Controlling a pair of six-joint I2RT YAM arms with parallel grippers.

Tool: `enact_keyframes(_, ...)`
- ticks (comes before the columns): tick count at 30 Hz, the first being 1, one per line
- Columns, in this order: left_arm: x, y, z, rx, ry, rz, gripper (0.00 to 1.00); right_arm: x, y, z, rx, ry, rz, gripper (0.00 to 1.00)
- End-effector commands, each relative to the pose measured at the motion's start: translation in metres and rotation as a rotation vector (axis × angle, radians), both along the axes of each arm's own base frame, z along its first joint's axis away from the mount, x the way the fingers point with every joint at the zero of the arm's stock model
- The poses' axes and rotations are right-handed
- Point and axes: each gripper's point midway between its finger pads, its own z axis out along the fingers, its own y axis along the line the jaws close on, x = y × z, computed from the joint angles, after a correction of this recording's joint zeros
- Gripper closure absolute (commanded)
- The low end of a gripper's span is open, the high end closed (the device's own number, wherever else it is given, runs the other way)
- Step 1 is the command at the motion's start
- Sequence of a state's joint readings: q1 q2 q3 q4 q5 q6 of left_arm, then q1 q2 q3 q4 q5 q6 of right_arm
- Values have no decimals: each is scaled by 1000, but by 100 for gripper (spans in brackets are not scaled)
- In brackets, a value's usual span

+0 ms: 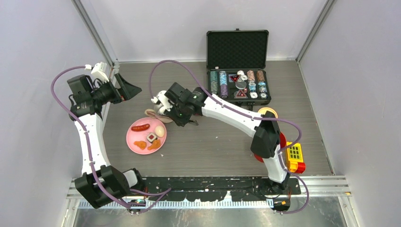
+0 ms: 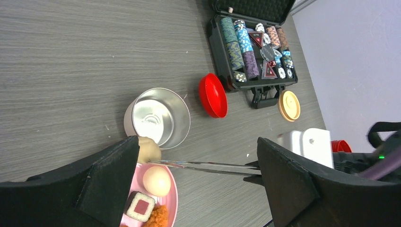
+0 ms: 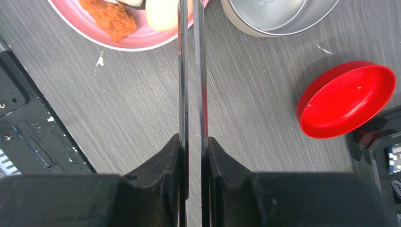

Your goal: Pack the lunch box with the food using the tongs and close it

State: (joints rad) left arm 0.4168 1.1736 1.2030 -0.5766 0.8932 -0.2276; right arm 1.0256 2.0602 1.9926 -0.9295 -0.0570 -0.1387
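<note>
My right gripper (image 3: 193, 142) is shut on the dark tongs (image 3: 189, 71), which reach out toward the pink plate (image 3: 118, 40) and the steel bowl (image 3: 279, 16). In the left wrist view the tongs' (image 2: 208, 166) tips pinch a pale lump (image 2: 149, 150) just beside the open bowl's (image 2: 158, 118) rim. On the plate (image 1: 135, 137) lie a red sausage (image 1: 140, 127), an egg (image 1: 160, 131), a white cube (image 1: 152, 138) and orange nuggets (image 1: 140, 144). The red lid (image 2: 213, 94) and beige disc lid (image 2: 289, 105) lie apart. My left gripper (image 1: 126, 87) hangs open and empty at the far left.
An open black case of poker chips (image 1: 239, 80) stands at the back. A yellow and red block toy (image 1: 294, 157) sits at the right near the right arm's base, with the red canister (image 1: 283, 142) mostly hidden behind that arm.
</note>
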Motion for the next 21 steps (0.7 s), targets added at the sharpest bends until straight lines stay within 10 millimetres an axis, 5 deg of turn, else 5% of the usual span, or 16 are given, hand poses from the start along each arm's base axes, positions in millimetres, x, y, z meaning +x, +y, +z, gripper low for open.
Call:
enact_keyframes(1,2,0,8,-9,-42,-12,3,-4,1,64,145,-62,3,100)
enact_keyframes(13,3,-1,7,-20,-44,-16,3,25,-40,52,209,102,-132,100)
enact_keyframes(21,4,-2,5,-39,-36,-21,3,31,-41,32,215,191,-155,100)
